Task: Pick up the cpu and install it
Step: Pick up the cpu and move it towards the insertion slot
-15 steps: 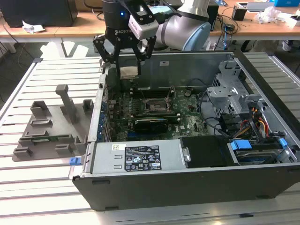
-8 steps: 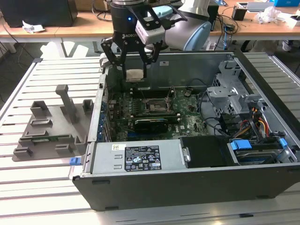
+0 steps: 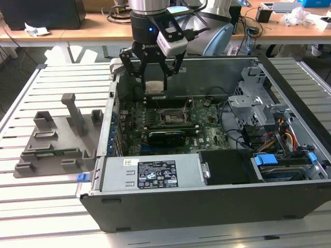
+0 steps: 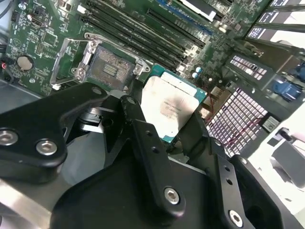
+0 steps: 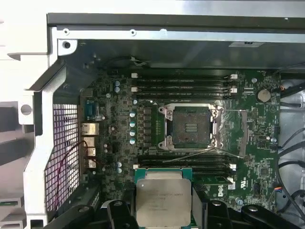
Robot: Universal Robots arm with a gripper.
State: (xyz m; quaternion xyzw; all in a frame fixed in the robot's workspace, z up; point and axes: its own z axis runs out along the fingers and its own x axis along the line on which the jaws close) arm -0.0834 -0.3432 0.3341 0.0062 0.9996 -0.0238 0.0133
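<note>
The cpu (image 3: 154,87), a flat square chip with a silver-grey top and a green rim, hangs in the air over the back of the open computer case. My gripper (image 3: 154,89) is shut on it, black fingers pressing its two opposite edges. In the second wrist view the cpu (image 4: 169,109) sits between the fingers (image 4: 136,119), above the motherboard. In the first wrist view the cpu (image 5: 163,200) is held near the open cpu socket (image 5: 191,126), whose metal frame and lever are raised. From outside, the socket (image 3: 170,117) lies in front of and below the gripper.
The open computer case (image 3: 207,206) lies on a slatted table, with drive cages and cables at the exterior view's right. A grey plastic holder tray (image 3: 54,139) stands at the exterior view's left. Memory slots (image 5: 183,81) flank the socket. Case walls surround the motherboard.
</note>
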